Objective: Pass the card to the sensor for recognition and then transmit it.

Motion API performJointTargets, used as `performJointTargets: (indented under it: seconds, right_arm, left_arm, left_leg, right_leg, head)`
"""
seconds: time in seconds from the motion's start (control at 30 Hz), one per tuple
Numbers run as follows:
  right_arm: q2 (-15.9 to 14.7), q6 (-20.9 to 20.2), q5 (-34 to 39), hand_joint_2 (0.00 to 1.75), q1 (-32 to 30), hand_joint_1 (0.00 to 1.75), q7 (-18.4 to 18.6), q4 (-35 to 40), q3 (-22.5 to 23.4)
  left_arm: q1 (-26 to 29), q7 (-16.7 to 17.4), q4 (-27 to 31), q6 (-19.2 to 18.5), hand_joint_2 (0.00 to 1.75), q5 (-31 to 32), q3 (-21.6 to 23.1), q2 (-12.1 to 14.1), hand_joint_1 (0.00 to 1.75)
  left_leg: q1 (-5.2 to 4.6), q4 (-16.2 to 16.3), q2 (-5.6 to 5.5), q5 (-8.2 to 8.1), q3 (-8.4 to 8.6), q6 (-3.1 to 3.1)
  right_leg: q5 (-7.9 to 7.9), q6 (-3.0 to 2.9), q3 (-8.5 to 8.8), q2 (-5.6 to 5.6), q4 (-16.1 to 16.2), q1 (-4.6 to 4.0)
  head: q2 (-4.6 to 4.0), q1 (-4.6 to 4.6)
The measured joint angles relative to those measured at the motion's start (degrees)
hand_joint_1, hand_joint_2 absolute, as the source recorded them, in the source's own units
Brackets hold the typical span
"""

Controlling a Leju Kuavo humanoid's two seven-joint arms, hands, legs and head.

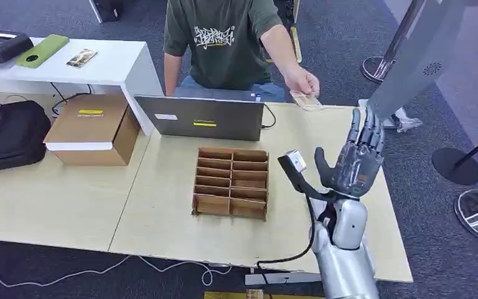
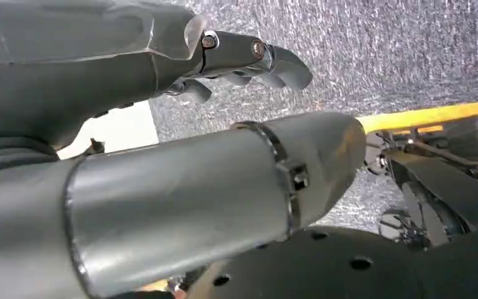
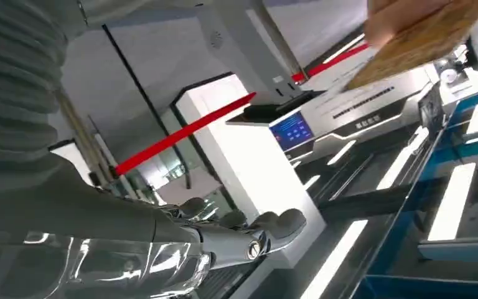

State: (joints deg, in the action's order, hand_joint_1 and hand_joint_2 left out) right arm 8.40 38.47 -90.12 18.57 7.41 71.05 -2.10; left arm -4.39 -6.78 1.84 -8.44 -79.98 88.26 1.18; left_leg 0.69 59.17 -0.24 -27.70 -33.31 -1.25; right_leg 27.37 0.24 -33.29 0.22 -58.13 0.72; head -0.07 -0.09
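A person behind the table holds a pale card low over the table's far right part. In the right wrist view the card looks brownish, pinched by the person's fingers. My right hand is raised upright near the card, palm toward the person's side, fingers apart, holding nothing; the card is beyond it, not touching. Its fingers stretch out bare in the right wrist view. My right wrist camera on a black bent bracket sits just left of that hand. My left hand hangs over grey carpet, fingers loosely bent, nothing in them.
A cardboard divider box with several slots lies mid-table. An open grey laptop stands behind it. A brown carton and a black bag sit at the left. A cable runs from my right wrist camera over the table's front edge.
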Motion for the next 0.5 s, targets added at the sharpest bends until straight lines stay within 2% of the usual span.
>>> performJointTargets:
  seconds: [0.27,0.5]
  right_arm:
    - [-2.01,0.15,-0.02,1.75,12.28,0.0,1.62,-14.47,-2.99]
    - [-2.34,0.31,0.0,1.75,16.21,0.0,1.14,-20.34,-5.07]
  left_arm:
    - [-0.65,1.23,0.04,0.04,0.0,0.57,0.0,0.98,0.0]
    - [-0.77,1.38,0.07,-0.3,0.0,-0.28,0.0,1.25,0.0]
  left_leg:
    - [0.0,0.0,-0.03,0.0,-0.03,0.0]
    - [-0.01,0.0,-0.04,-0.01,-0.06,0.0]
  right_leg:
    - [0.0,0.0,-0.02,-0.01,-0.01,0.0]
    - [0.01,0.01,-0.04,-0.01,-0.01,0.0]
  head:
    - [0.0,0.04]
    - [0.0,0.04]
